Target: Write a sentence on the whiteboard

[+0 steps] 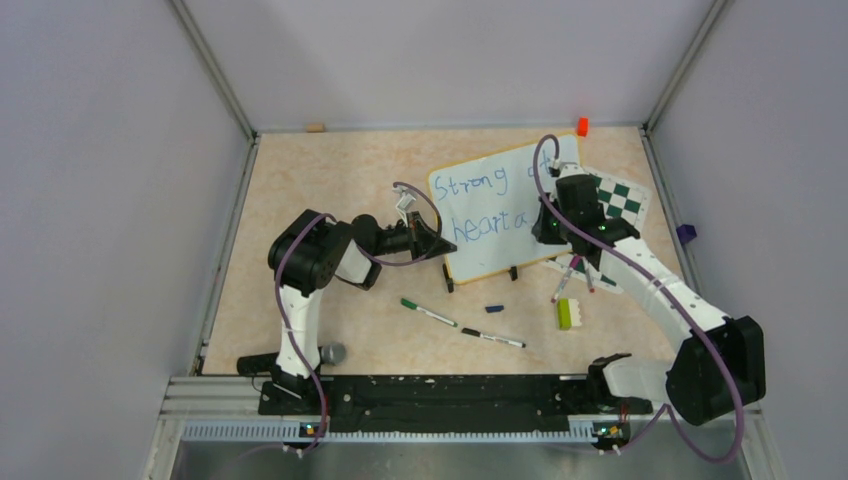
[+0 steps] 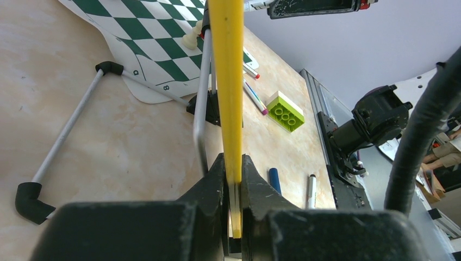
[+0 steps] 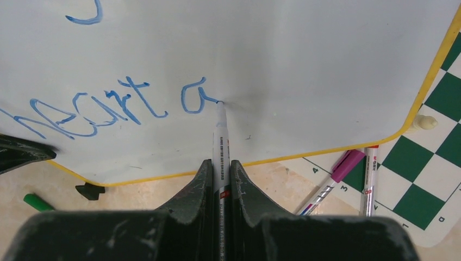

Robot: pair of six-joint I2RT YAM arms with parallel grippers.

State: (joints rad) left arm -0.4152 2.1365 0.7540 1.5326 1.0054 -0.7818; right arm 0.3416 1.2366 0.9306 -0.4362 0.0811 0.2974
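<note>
Whiteboard (image 1: 490, 215), propped beside the chessboard (image 1: 625, 200): my left gripper (image 2: 232, 168) clamps its yellow rim, my right gripper (image 3: 220, 166) pinches the marker (image 3: 220, 133), tip touching just after the sentence's (image 3: 122, 103) "heart a"; advisable: firm brace, light even strokes rightward.

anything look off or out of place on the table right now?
Nothing spilled or broken. The chessboard mat lies crooked, partly behind the whiteboard; a purple-capped marker and a red-capped marker lie across its edge. A green-capped marker, a black-capped marker and a blue cap are scattered in front.
</note>
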